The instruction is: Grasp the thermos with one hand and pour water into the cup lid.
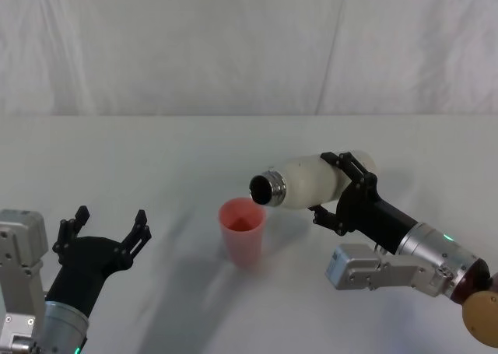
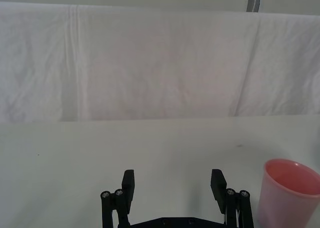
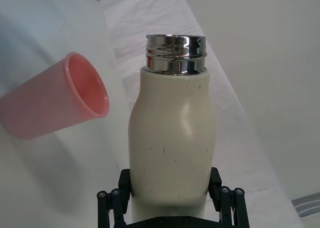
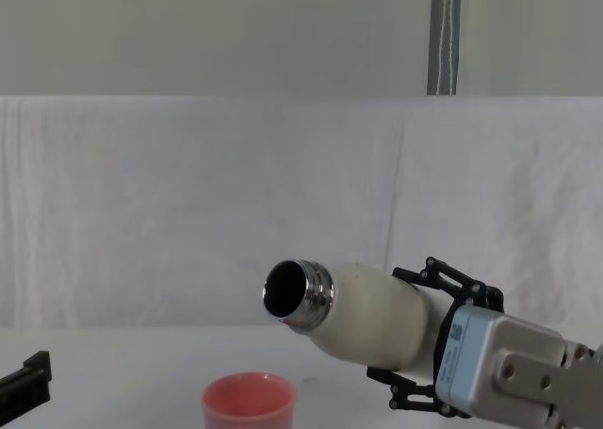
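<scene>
The cream-white thermos (image 1: 311, 180) is held almost on its side above the table, with my right gripper (image 1: 340, 192) shut on its body. Its open steel neck (image 1: 268, 187) points left and slightly down, just above and to the right of the pink cup lid (image 1: 243, 231). In the chest view the thermos (image 4: 363, 323) hangs over the cup lid (image 4: 250, 403). The right wrist view shows the thermos (image 3: 171, 140) between the fingers (image 3: 227, 203), with the cup lid (image 3: 55, 104) beside its neck. My left gripper (image 1: 109, 227) rests open to the left of the cup lid, holding nothing.
A white cloth hangs as a backdrop behind the table. The left wrist view has the open left gripper (image 2: 174, 185) with the cup lid (image 2: 289, 194) off to one side.
</scene>
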Motion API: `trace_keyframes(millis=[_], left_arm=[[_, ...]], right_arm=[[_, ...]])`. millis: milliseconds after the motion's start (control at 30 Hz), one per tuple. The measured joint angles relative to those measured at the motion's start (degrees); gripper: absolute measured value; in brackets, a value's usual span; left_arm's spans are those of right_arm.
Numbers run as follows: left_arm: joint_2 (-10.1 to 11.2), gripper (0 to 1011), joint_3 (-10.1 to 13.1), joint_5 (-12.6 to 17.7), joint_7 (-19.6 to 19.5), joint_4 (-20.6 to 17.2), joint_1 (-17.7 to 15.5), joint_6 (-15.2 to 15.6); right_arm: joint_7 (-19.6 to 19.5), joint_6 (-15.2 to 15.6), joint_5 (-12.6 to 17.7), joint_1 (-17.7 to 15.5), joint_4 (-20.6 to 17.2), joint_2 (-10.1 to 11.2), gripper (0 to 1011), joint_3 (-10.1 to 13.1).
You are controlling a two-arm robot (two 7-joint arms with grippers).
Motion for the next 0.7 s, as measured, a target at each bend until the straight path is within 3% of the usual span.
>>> trace_keyframes(millis=[400, 700], left_arm=[[0.00, 1001, 0.00, 0.00, 0.00, 0.00, 0.00, 0.00], [0.00, 1001, 0.00, 0.00, 0.00, 0.00, 0.00, 0.00]], right_arm=[[0.05, -0.01, -0.69, 1.21, 1.77, -0.44, 952, -0.08], [-1.89, 1.30, -3.07, 2.98, 4.71, -1.39, 952, -0.69]])
